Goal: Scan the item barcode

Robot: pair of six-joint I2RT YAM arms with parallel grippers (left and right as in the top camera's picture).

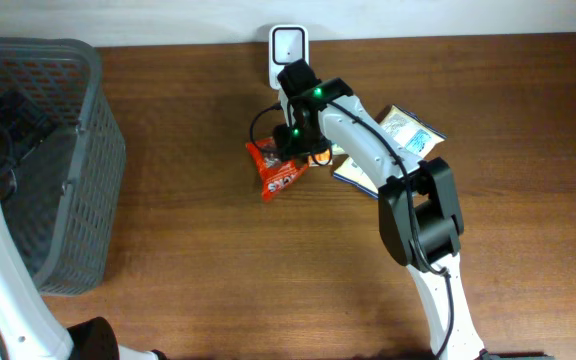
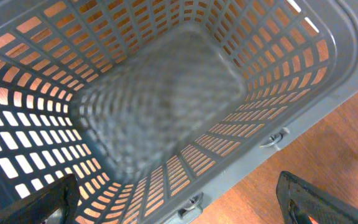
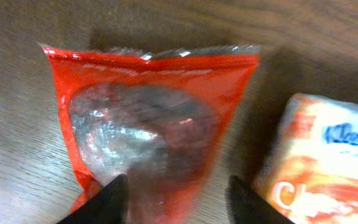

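A red snack bag (image 1: 273, 170) with a clear window lies flat on the wooden table, and fills most of the right wrist view (image 3: 154, 112). My right gripper (image 3: 178, 186) hangs directly over its far end, jaws apart and astride it. The left fingertip (image 3: 110, 199) overlaps the bag's edge, while the right one stands on bare wood just beside the bag. A white barcode scanner (image 1: 288, 45) stands upright at the table's far edge, right behind this arm. My left gripper (image 2: 179, 202) is wide open above the grey basket (image 2: 328, 74), holding nothing.
An orange-and-white tissue pack (image 3: 328, 162) lies close to the right of the red bag. Two more flat packets (image 1: 410, 130) sit under and beside the right arm. The tall mesh basket (image 1: 63, 160) takes up the table's left end.
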